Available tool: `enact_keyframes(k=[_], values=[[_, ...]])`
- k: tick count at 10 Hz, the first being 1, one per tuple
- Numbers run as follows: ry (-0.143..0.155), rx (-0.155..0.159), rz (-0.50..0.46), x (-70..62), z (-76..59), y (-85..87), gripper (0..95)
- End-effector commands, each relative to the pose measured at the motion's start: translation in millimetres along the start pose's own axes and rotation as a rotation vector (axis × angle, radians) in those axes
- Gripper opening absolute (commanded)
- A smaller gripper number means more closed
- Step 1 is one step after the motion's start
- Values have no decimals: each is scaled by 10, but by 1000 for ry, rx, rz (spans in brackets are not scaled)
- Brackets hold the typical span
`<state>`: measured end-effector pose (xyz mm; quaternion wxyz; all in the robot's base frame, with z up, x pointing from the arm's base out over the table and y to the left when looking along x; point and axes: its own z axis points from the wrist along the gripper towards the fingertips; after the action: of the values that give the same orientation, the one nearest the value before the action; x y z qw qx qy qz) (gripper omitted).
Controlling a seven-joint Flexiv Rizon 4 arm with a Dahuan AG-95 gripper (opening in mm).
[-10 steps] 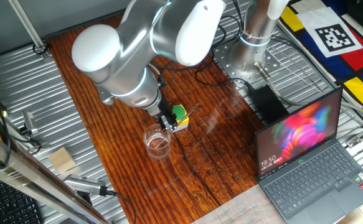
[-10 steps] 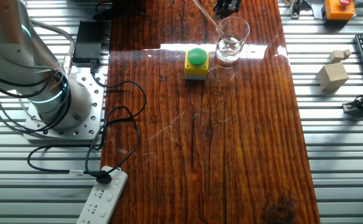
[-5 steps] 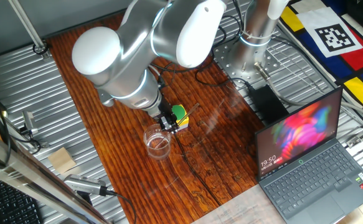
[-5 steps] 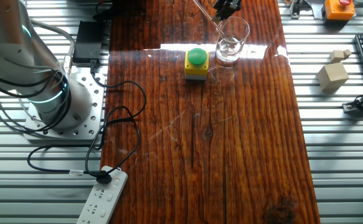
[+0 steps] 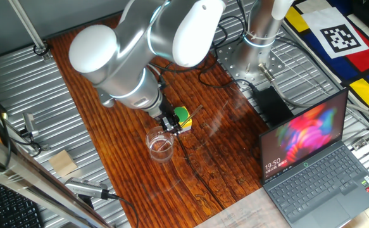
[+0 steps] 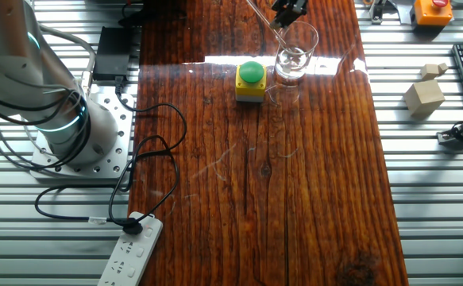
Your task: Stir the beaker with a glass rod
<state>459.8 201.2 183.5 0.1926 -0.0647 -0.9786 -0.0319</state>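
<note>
The beaker (image 5: 160, 144) is a small clear glass cylinder standing on the wooden table, next to a yellow box with a green button (image 5: 181, 117). In the other fixed view the beaker (image 6: 296, 52) stands right of the box (image 6: 251, 81). My gripper (image 5: 170, 125) hangs over the beaker's rim, between beaker and box, and is shut on the glass rod (image 6: 264, 18). The rod is tilted and its lower end dips into the beaker. In the other fixed view the gripper (image 6: 288, 9) is cut off by the top edge. The rod (image 5: 194, 114) is only faintly visible.
An open laptop (image 5: 311, 152) sits at the right. A dark cable (image 5: 193, 166) runs across the wood near the beaker. A power strip (image 6: 132, 246), the arm base (image 6: 64, 119), wooden blocks (image 6: 423, 95) and an orange button box (image 6: 432, 9) lie around the table.
The arm has shifted slightly, and the gripper with the rod is still over the beaker's rim. The beaker and yellow box have not moved.
</note>
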Motion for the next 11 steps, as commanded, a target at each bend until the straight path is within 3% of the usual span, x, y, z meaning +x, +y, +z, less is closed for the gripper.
enact_keyframes(k=[1, 11], values=[[0, 0, -4, 2, -4, -2, 380], [35, 3, -27, 224, 152, 5, 380]])
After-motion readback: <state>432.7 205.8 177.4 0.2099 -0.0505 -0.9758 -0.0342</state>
